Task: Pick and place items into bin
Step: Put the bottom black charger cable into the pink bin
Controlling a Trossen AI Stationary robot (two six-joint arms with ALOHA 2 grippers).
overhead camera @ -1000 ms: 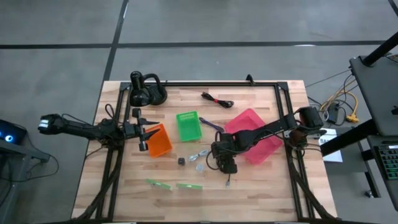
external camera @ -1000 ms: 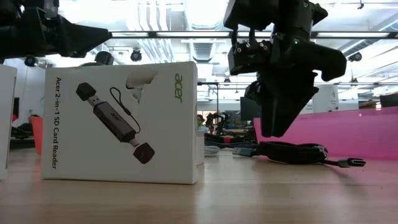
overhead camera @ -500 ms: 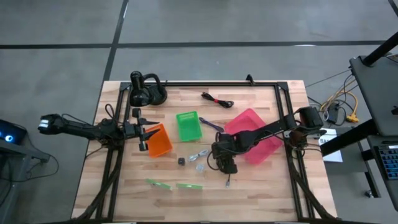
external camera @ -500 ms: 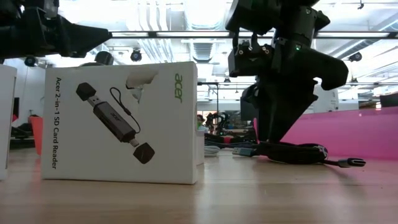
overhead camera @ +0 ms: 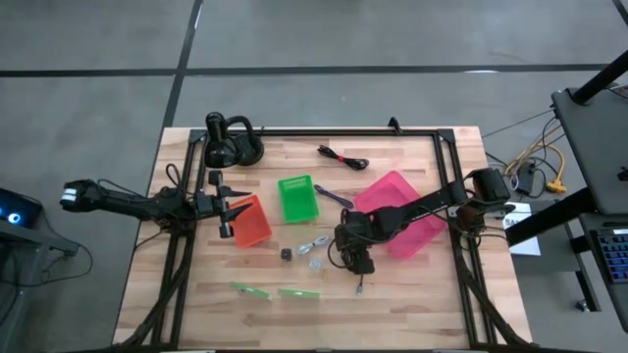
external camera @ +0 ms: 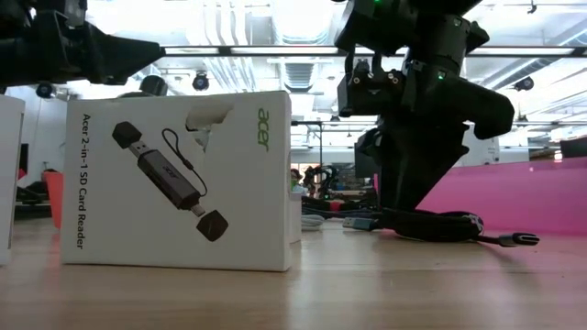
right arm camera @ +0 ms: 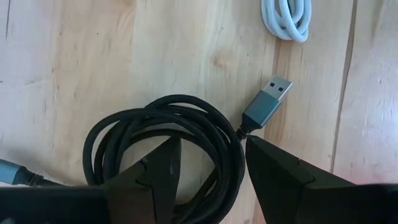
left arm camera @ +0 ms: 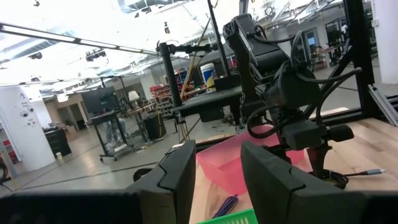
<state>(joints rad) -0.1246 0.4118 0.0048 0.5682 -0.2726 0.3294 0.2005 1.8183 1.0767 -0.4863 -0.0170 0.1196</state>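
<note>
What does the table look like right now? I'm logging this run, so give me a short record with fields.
right gripper: open, fingers straddling the black coiled cable, low over the table
left gripper: open, waiting at the orange bin
bins: orange, green bin, pink bin
cable end: USB plug lying on the wood
nearby: white cable beside the black one
other loose items: second black cable, purple cable, small black cube, green strips
not an item: black desk lamp
</note>
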